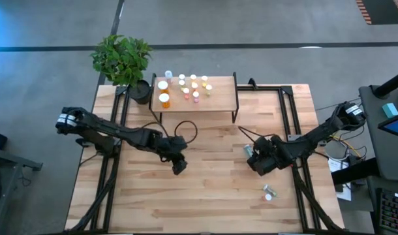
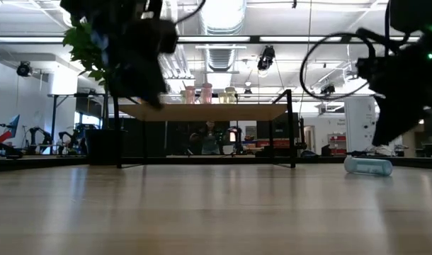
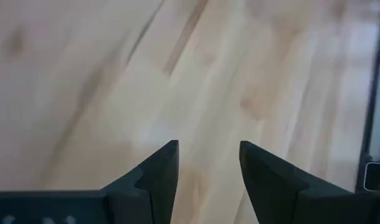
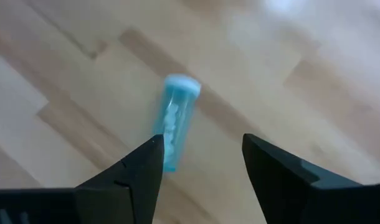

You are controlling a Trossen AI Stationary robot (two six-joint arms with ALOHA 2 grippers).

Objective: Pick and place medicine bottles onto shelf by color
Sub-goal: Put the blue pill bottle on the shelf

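The shelf [image 1: 194, 94] stands at the table's far middle, with several small bottles and two larger orange ones [image 1: 164, 93] upright on it. A teal bottle [image 4: 176, 121] lies on its side on the tabletop, seen also in the high view [image 1: 248, 151]. My right gripper [image 4: 202, 146] hovers open over it, and one finger partly covers the bottle's lower end in the right wrist view. Two more small bottles [image 1: 269, 193] lie nearer the table's near right. My left gripper [image 3: 209, 149] is open above bare wood at the table's middle [image 1: 179, 166].
A potted plant [image 1: 122, 57] stands at the far left corner, next to the shelf. Black frame rails [image 1: 289, 117] run along both sides of the table. In the low view a teal bottle [image 2: 368, 166] lies below the right arm. Bare wood spreads between the two grippers.
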